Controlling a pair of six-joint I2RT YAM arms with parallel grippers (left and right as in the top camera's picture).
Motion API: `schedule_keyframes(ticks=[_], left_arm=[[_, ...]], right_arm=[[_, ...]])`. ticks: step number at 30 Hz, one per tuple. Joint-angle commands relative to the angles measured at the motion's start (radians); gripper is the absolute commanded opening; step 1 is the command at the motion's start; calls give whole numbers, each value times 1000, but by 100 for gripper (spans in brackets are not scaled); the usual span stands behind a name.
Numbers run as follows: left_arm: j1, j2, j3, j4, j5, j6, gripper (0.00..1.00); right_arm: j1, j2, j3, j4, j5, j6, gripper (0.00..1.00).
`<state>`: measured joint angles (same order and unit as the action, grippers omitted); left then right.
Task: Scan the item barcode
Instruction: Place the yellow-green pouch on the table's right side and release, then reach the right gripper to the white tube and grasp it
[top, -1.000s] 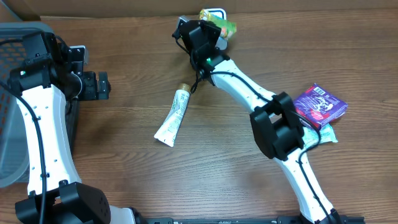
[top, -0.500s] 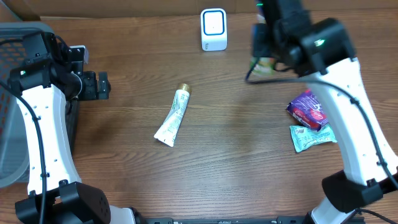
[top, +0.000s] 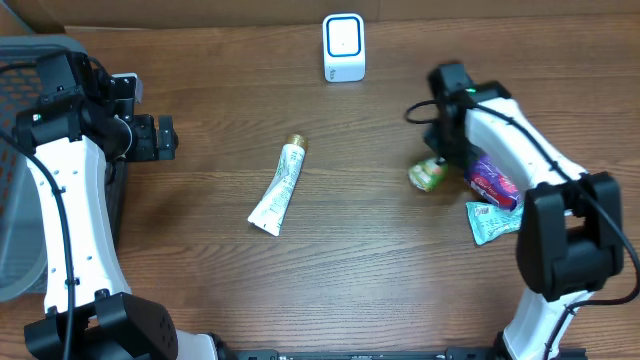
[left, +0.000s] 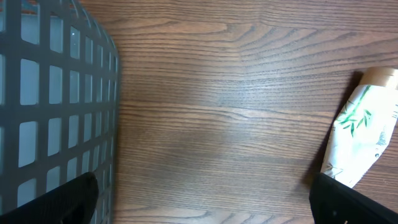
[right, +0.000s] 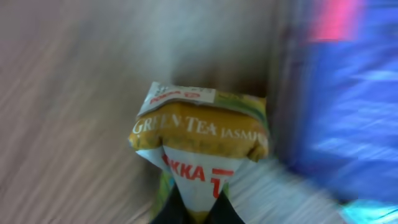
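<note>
My right gripper (top: 441, 163) is clamped on the tea packet (top: 427, 176). In the right wrist view its fingertips (right: 186, 214) pinch the packet's lower end at the bottom edge of the frame, and the yellow "GREEN TEA" band faces the camera. That view is smeared, so I cannot tell whether the packet touches the table (top: 380, 260).

From overhead the packet sits right of centre, just left of the purple pack (top: 492, 184). The same pack fills the right side of the wrist frame as a blue-violet blur. A pale pouch (top: 497, 221) lies just below the purple pack, toward the lower right.

The scanner (top: 343, 47), a white box, stands at the top middle of the overhead frame. It is well apart from the packet, up and to its left.

My left gripper (top: 158, 138) is spread wide at the left of the overhead frame. In its wrist view the two fingertips show at the lower corners with only wood between them. The grey basket (left: 56, 93) takes up the left of that frame, and the tube (top: 279, 187) pokes in at the right edge. Overhead, the tube lies left of centre, tilted, with its gold cap toward the top, apart from both grippers.
</note>
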<state>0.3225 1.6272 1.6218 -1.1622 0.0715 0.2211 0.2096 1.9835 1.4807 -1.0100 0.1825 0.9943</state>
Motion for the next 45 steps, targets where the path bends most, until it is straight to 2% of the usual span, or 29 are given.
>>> schedule_keyframes(ticks=[1,2,4,6,9,11,16,22,27,38,45], left_arm=[[4,-11,-5,0,3,26,99],[4,-11,-5,0,3,26,99],[4,-11,-5,0,3,26,100],[4,-11,-5,0,3,26,100],[4,-11,-5,0,3,26,100],[4,-11,-5,0,3,26,99],[4,-11,-5,0,3,26,100],[4,-11,-5,0,3,26,100],[4,-11,-5,0,3,26,100],[4,-11,-5,0,3,26,100],[4,-11,-5,0,3,26,100]], right_arm=[[-80,-42,-33,6,16,74,4],[-90,-42,-34,2,7,59,7],[-100,-42,-33,3,-30,-49,27],[-101,-42,-26,1,-76,-162,42],[-101,-46,8,-21,-167,-262,77],[-101,-58,44,-55,-201,-294,85],[-83,-122,135,-115,-283,-378,98],[-45,-156,148,-98,-422,-401,100],[42,-146,103,7,-545,-400,100],[262,-124,-103,292,-581,-192,100],[332,-124,-193,447,-595,-156,100]])
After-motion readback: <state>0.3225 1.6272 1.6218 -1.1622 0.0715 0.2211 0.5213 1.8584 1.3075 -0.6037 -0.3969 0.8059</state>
